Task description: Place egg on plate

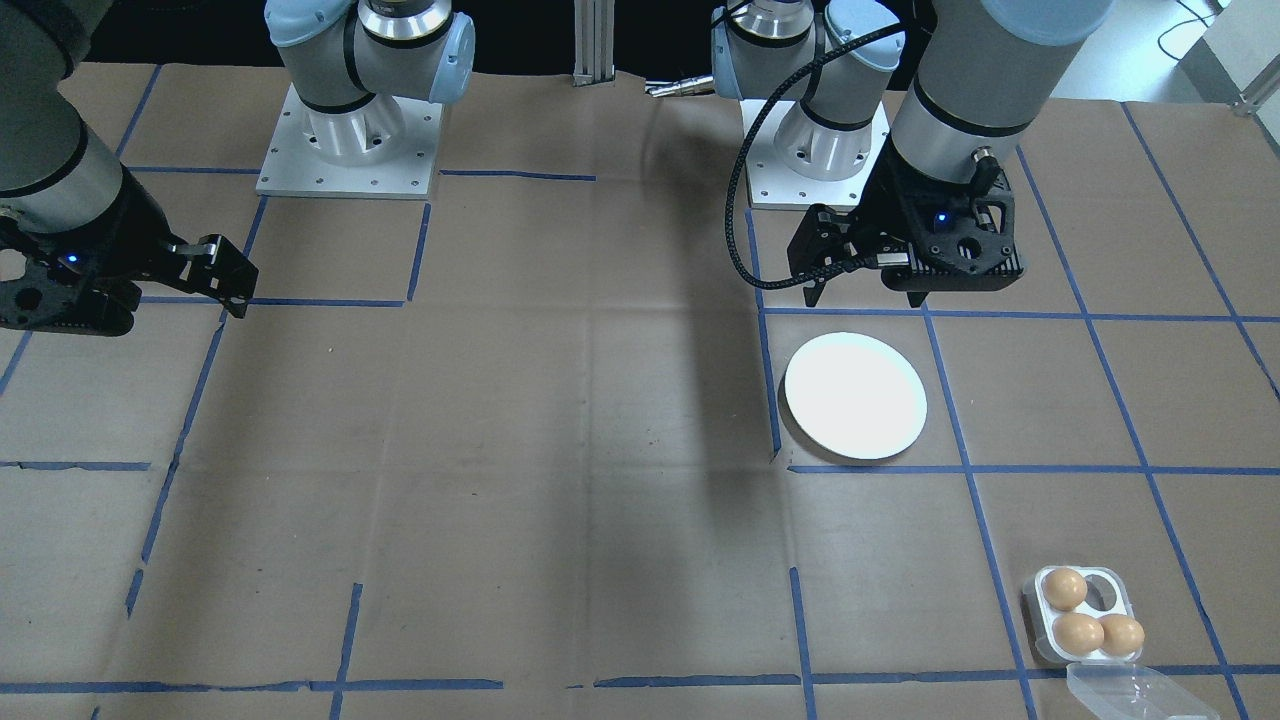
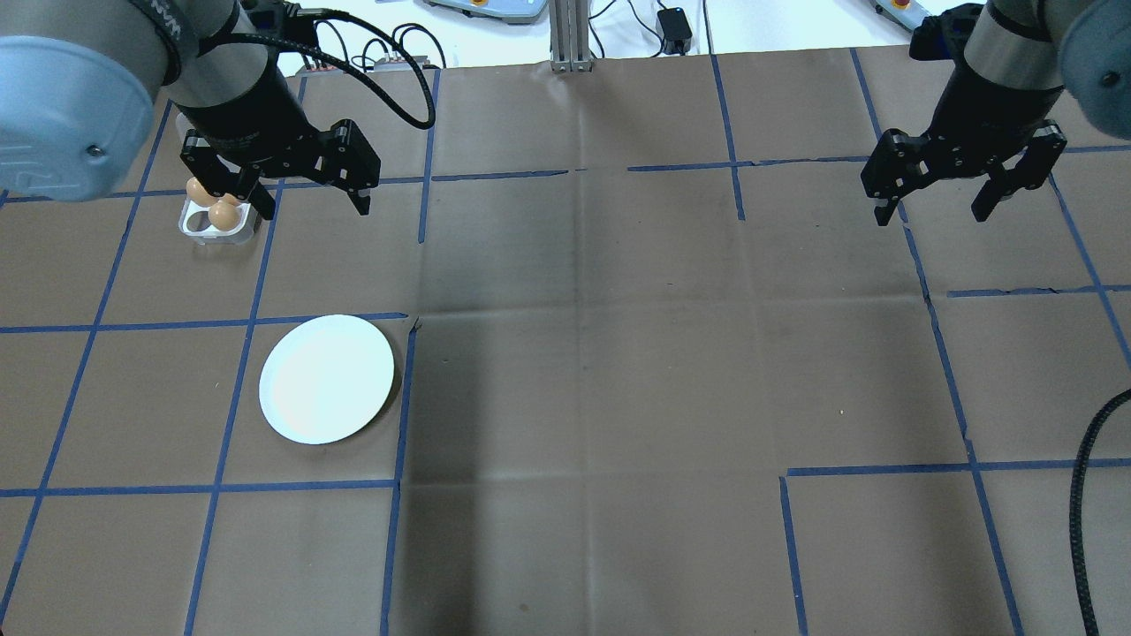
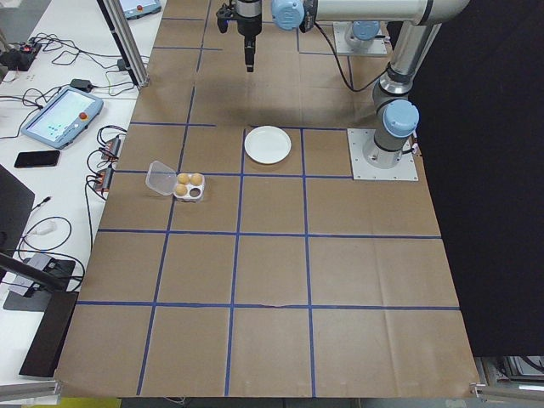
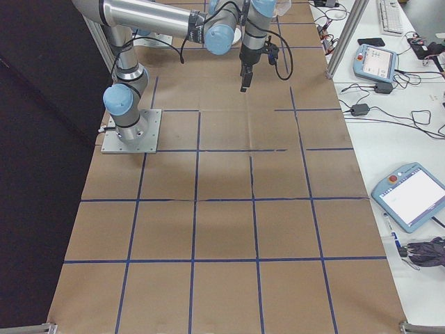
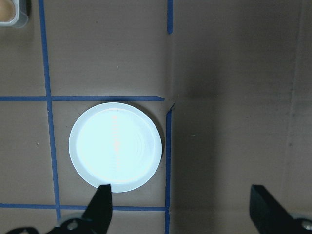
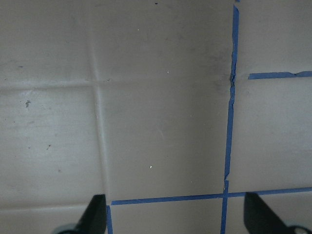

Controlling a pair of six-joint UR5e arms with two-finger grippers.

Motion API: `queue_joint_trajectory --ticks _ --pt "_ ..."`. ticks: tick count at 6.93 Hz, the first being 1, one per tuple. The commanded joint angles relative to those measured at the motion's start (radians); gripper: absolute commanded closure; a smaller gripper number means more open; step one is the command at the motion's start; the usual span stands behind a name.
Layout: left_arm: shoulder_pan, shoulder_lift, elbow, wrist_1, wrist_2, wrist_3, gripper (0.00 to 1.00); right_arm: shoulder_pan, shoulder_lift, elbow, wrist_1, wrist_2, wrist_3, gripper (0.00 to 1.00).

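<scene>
Overhead exterior shows the round glossy white plate (image 2: 326, 379) bare; nothing is done yet. Three brown eggs (image 1: 1079, 632) sit in the small clear plastic four-cup tray (image 1: 1083, 614), well apart from the plate. The left gripper (image 2: 311, 192) hangs spread and empty above the paper-covered counter (image 2: 618, 353), as does the right gripper (image 2: 937, 203). Open room lies between tray and plate.
</scene>
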Motion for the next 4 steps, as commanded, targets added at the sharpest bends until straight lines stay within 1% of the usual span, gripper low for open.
queue_joint_trajectory --ticks 1,2,3,4 --pt "0.019 -0.011 0.016 0.0 0.0 0.015 0.0 0.0 0.0 0.0 -0.001 0.001 0.0 0.0" --pt "0.053 -0.014 0.021 0.002 -0.001 0.02 0.0 0.0 0.0 0.0 -0.001 -0.001 0.0 0.0" --pt "0.114 -0.023 0.045 0.002 -0.018 0.026 0.0 0.0 0.0 0.0 0.0 -0.001 0.0 0.0" --pt "0.168 -0.036 0.067 0.002 -0.024 0.094 0.0 0.0 0.0 0.0 0.0 -0.001 0.0 0.0"
